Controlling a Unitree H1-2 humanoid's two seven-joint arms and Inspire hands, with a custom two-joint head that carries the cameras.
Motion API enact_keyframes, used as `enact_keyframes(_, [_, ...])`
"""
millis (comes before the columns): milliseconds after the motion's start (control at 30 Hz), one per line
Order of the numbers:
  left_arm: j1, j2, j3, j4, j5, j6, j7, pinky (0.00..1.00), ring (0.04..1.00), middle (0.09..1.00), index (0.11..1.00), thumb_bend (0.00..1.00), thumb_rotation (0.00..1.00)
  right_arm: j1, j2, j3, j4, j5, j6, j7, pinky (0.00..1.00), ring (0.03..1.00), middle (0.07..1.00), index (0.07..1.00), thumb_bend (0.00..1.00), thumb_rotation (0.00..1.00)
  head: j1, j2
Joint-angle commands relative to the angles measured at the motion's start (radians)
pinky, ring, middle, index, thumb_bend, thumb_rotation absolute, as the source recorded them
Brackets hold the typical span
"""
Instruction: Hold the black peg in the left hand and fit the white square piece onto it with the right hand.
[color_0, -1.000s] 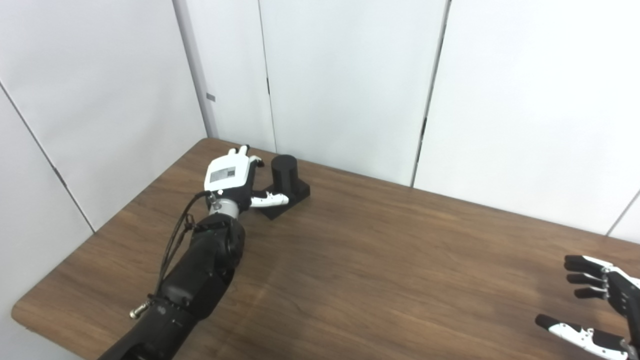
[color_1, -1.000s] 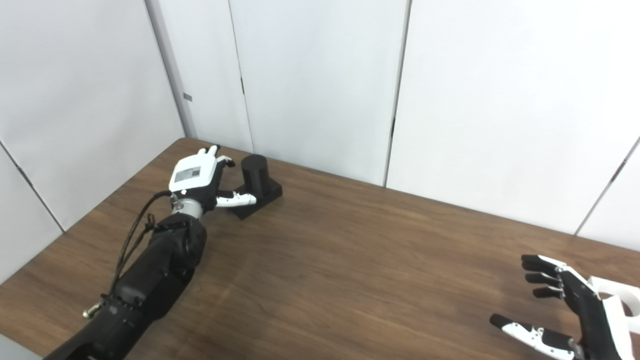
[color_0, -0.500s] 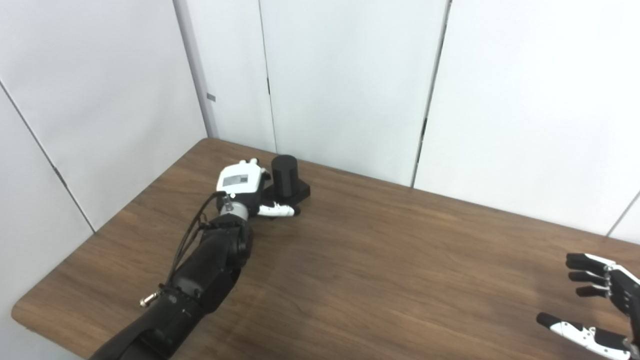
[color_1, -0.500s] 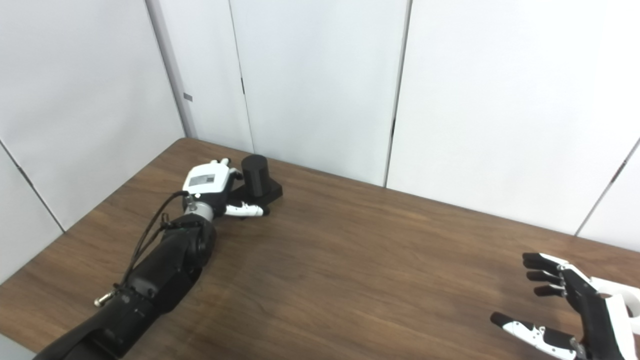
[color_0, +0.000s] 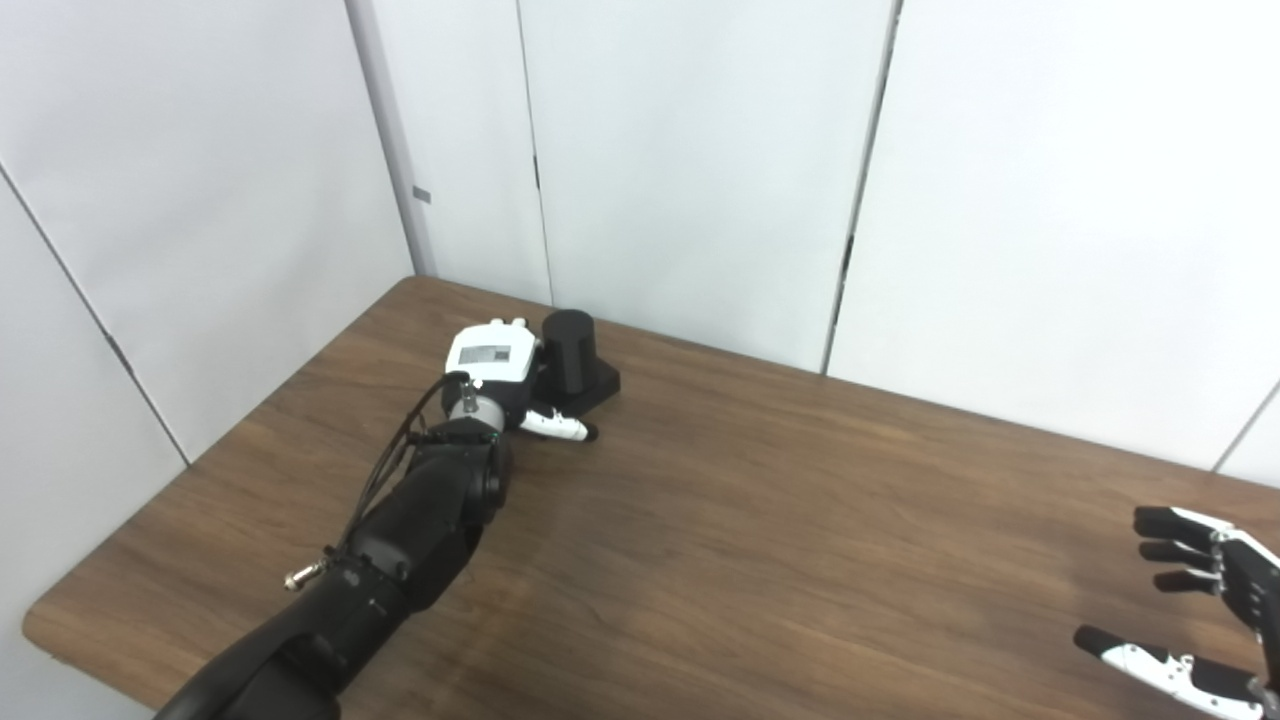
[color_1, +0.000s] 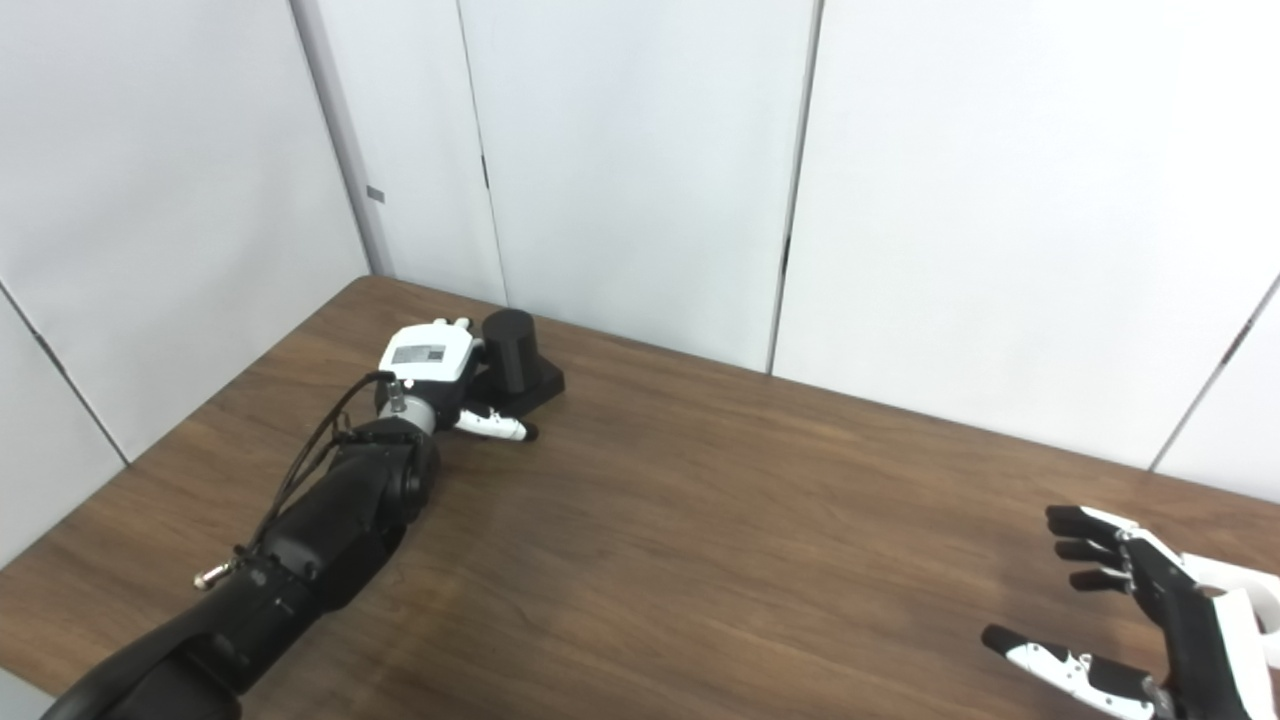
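Note:
The black peg (color_0: 570, 345), a short cylinder on a square black base, stands at the table's far left near the wall. My left hand (color_0: 490, 365) is pressed against the peg's left side, white back facing up. Its thumb (color_0: 560, 428) stretches out in front of the base, and its fingers are hidden behind the hand. The peg rests on the table and the hand does not grip it. At the bottom right my right hand (color_1: 1140, 620) hovers partly shut, fingers slightly curled. The white square piece (color_1: 1250, 590) lies just behind it at the picture's right edge, seen only in the right eye view.
The brown wooden table (color_0: 750, 520) runs from the left corner to the right edge. White wall panels (color_0: 700, 150) stand right behind its far edge, close to the peg. The table's left front corner is rounded.
My left hand has slid right, up against the peg, and tilted so its fingers dropped out of sight; the thumb now lies in front of the base. The peg and right hand stayed put.

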Motion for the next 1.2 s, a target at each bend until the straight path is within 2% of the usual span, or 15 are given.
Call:
enact_keyframes(0, [-0.049,0.038,0.01,-0.004,0.026,0.006,0.009,0.95,1.0,1.0,0.808,1.0,0.66,-0.016,-0.016,-0.012,-0.039,0.01,-0.008,0.003,0.6,0.689,0.722,0.7,0.7,0.0,0.002,0.001])
enact_keyframes(267, [-0.027,0.036,0.028,-0.001,0.044,0.007,-0.006,0.94,1.0,1.0,0.763,0.92,0.66,-0.017,-0.022,-0.017,-0.034,0.012,-0.008,0.005,0.59,0.693,0.724,0.705,0.69,0.0,0.007,0.006])
enact_keyframes(467, [-0.003,0.03,0.048,-0.019,0.088,0.007,-0.078,0.93,0.995,0.958,0.675,0.81,0.7,-0.016,-0.026,-0.023,-0.039,0.014,-0.001,0.011,0.59,0.695,0.727,0.711,0.68,0.0,0.01,0.013])
enact_keyframes(600, [0.014,0.013,0.071,-0.012,0.105,0.007,-0.089,0.92,0.97,0.919,0.641,0.78,0.65,-0.015,-0.028,-0.027,-0.03,0.022,-0.014,0.012,0.6,0.695,0.725,0.71,0.68,0.0,0.013,0.017])
enact_keyframes(700, [0.022,0.009,0.072,-0.012,0.087,0.007,-0.082,0.89,0.929,0.868,0.569,0.75,0.57,-0.014,-0.028,-0.027,-0.034,0.018,-0.005,0.011,0.6,0.696,0.727,0.709,0.68,0.0,0.014,0.018])
enact_keyframes(733, [0.024,0.009,0.069,-0.011,0.072,0.005,-0.073,0.89,0.92,0.856,0.553,0.73,0.53,-0.015,-0.028,-0.027,-0.036,0.016,-0.001,0.011,0.6,0.697,0.727,0.71,0.67,0.0,0.015,0.019])
enact_keyframes(767, [0.027,0.01,0.068,-0.013,0.052,-0.006,-0.067,0.88,0.906,0.837,0.515,0.7,0.44,-0.015,-0.028,-0.026,-0.038,0.014,0.001,0.011,0.6,0.695,0.727,0.71,0.67,0.0,0.015,0.019])
enact_keyframes(900, [0.037,0.019,0.059,-0.016,-0.017,-0.049,-0.058,0.86,0.875,0.811,0.482,0.67,0.33,-0.016,-0.026,-0.026,-0.04,0.014,0.012,0.012,0.61,0.699,0.73,0.714,0.66,0.0,0.013,0.018])
enact_keyframes(933, [0.038,0.02,0.057,-0.018,-0.037,-0.058,-0.062,0.84,0.866,0.81,0.483,0.59,0.21,-0.016,-0.027,-0.025,-0.037,0.013,0.007,0.01,0.61,0.7,0.731,0.713,0.65,0.0,0.013,0.018])
enact_keyframes(1000, [0.04,0.022,0.052,-0.017,-0.065,-0.073,-0.056,0.81,0.857,0.813,0.486,0.53,0.1,-0.019,-0.027,-0.024,-0.029,0.014,-0.006,0.007,0.6,0.692,0.727,0.709,0.66,0.0,0.011,0.018])
enact_keyframes(1167, [0.036,0.024,0.034,-0.007,-0.108,-0.091,-0.043,0.82,0.862,0.838,0.486,0.52,0.07,-0.021,-0.025,-0.022,-0.024,0.015,-0.011,0.005,0.59,0.688,0.721,0.704,0.65,0.0,0.006,0.017])
